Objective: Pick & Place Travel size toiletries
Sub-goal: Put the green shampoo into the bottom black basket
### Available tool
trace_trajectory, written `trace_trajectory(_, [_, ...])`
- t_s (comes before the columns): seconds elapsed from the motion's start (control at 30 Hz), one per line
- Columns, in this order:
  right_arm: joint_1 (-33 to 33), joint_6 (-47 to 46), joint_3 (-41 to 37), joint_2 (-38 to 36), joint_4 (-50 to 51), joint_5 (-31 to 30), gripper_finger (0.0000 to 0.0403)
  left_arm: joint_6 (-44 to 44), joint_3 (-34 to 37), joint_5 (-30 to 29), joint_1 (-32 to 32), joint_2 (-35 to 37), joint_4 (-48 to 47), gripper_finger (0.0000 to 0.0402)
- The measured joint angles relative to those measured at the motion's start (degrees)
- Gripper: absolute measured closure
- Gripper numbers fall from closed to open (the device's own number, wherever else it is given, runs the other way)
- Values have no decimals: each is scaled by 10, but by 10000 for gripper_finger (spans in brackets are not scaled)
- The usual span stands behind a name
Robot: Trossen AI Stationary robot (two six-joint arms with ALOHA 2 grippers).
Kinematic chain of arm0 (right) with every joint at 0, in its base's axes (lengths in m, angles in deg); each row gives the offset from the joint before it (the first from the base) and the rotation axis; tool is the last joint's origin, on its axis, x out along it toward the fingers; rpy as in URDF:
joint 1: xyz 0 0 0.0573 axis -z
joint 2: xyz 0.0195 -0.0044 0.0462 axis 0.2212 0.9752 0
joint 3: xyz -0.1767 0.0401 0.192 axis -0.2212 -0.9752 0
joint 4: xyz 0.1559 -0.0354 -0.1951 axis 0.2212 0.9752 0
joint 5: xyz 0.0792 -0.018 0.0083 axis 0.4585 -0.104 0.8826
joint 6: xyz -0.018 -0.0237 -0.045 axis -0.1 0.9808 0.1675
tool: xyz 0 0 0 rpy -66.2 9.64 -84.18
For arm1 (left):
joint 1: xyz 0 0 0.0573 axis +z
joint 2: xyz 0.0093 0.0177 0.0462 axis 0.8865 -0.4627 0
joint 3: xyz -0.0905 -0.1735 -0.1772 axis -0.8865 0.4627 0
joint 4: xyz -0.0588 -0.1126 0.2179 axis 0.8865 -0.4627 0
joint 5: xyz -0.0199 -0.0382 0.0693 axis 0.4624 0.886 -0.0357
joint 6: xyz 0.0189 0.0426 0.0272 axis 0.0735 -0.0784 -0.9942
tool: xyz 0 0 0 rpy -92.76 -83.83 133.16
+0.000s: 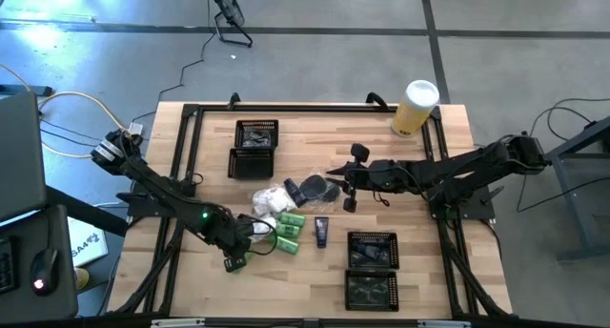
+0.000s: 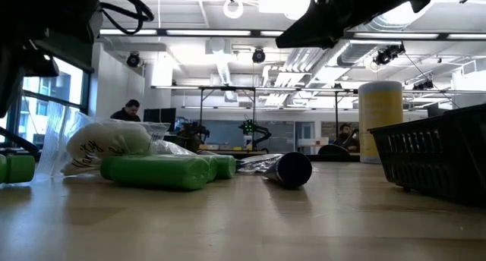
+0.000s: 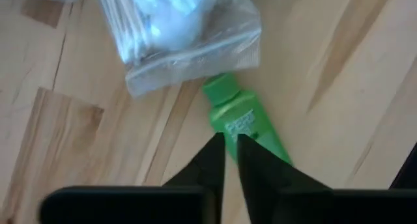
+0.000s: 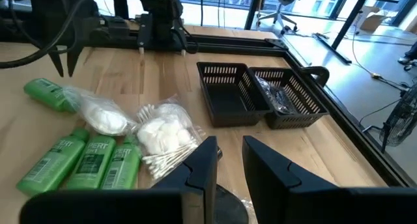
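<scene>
Wood table [image 1: 419, 175]: far mesh tray [image 4: 287, 97] holds packet; left pincer [image 3: 230, 144] nearly together, right pincer [image 4: 229, 152] slightly apart.

A grey concrete floor [image 1: 315, 9] is spreading around the wooden table [image 1: 419, 204], with dark seams crossing it and cables trailing at the left. Beyond the far edge, ceiling lights [image 2: 231, 7] are glowing over an open workshop with white ducts [image 2: 220, 64] running overhead. Windows [image 2: 42, 102] are letting in daylight at the left. A person [image 2: 129, 109] is sitting at a far desk.
</scene>
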Motion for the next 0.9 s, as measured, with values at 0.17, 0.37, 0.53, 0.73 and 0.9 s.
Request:
trace_trajectory(0.17, [0, 0, 0, 2, 8, 0, 337, 18, 0, 1, 0, -6, -2, 275])
trace_trajectory(0.37, [0, 3, 0, 7, 11, 0, 337, 29, 0, -3, 0, -12, 5, 184])
trace_trajectory(0.53, [0, 4, 0, 9, 12, -1, 337, 29, 0, -47, 0, -14, 13, 141])
trace_trajectory(0.73, [0, 5, 0, 9, 12, -1, 337, 29, 0, -92, 0, -14, 45, 133])
trace_trajectory(0.9, [0, 5, 0, 9, 13, 0, 337, 90, 0, -91, 0, -14, 54, 132])
